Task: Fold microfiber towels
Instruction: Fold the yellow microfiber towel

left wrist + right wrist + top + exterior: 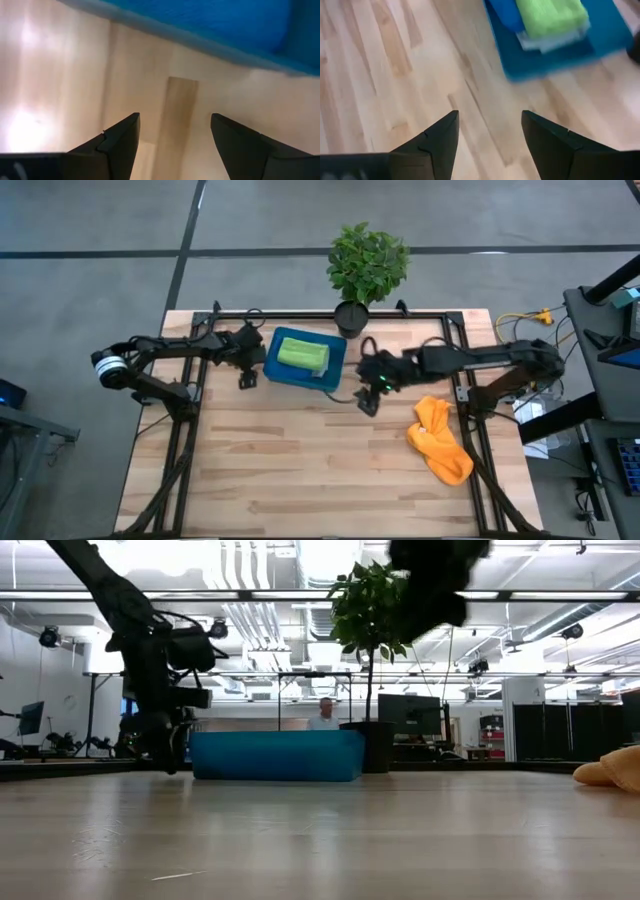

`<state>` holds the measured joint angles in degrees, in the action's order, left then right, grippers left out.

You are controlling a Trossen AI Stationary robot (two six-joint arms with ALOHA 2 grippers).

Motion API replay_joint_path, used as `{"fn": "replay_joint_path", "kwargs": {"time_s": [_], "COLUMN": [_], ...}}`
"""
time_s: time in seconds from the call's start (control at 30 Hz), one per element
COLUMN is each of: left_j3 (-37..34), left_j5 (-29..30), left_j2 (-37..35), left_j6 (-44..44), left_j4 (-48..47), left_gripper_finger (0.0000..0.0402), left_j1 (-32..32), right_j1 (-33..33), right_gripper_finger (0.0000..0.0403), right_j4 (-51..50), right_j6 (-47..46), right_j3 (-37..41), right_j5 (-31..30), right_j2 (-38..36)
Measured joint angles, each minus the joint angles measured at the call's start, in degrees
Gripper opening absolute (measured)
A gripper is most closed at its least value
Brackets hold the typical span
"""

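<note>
Orange microfiber towel point(440, 440), soft, crumpled in a heap with its long axis slanting, lies on the wooden table point(300, 480) just beyond the right gripper point(368, 402), fingers apart, empty; that arm is nearer. Folded lime green towel point(303, 355) sits stacked in the rigid blue rectangular tray point(280, 372). Left gripper point(247, 380) moves beside the tray, fingers apart.

Grey floor point(90, 220), bright ceiling lights point(325, 555), potted plant point(367, 265), perhaps monitors point(408, 712) behind.
</note>
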<state>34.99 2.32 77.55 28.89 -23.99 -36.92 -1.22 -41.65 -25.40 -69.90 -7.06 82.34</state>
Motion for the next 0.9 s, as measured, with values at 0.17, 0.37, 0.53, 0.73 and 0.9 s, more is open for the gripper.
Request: {"fn": "replay_joint_path", "kwargs": {"time_s": [0.17, 0.37, 0.53, 0.73, 0.9], "left_j3": [0.0, 0.0, 0.3, 0.7, 0.7], "left_j5": [-6.6, -9.8, -10.2, -9.5, -9.6], "left_j2": [0.0, 0.0, 0.0, 0.0, 0.0], "left_j6": [-6.2, -11.0, -12.2, -12.3, -12.3], "left_j4": [3.4, 7.5, 7.5, 8.6, 11.8], "left_gripper_finger": [0.0231, 0.0231, 0.0231, 0.0231, 0.0231], "left_j1": [1.3, 5.3, 9.0, 10.7, 11.2], "right_j1": [-2.7, -4.4, -5.7, -5.8, -5.8], "right_gripper_finger": [0.021, 0.021, 0.021, 0.021, 0.021], "right_j4": [0.1, 0.3, 0.3, 0.4, 0.3], "right_j6": [-10.0, -23.1, -31.4, -36.9, -41.0], "right_j3": [9.9, 19.8, 26.3, 31.6, 34.0], "right_j5": [-1.1, -1.2, -1.3, -2.2, -3.8], "right_j2": [-9.0, -20.0, -28.4, -35.5, -37.8]}}
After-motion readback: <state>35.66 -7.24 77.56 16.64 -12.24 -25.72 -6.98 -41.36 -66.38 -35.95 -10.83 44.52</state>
